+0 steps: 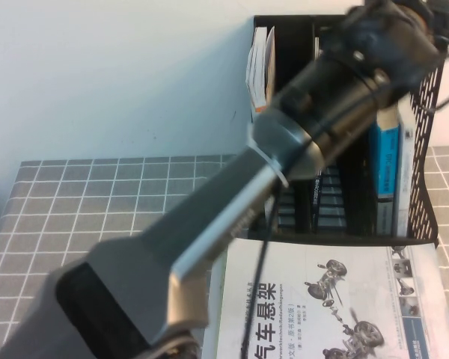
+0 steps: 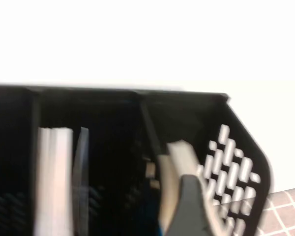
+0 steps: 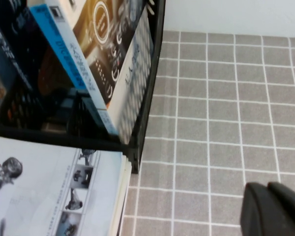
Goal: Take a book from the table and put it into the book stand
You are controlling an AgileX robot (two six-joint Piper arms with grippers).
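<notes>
Inside the book stand (image 3: 150, 78), right slot: the book (image 3: 105, 44), already filed. Left gripper (image 2: 187, 196) above the stand, jaws parted, empty. Right gripper (image 3: 273, 211) over the table (image 3: 221, 98), jaws together. We judge only withdrawal left.

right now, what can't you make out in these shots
left pincer, at the stand's top: blurred in the high and left wrist views
right pincer, over the table: cut off by the right wrist view's edge, outside the high view
book in the stand: top hidden behind the left arm in the high view
</notes>
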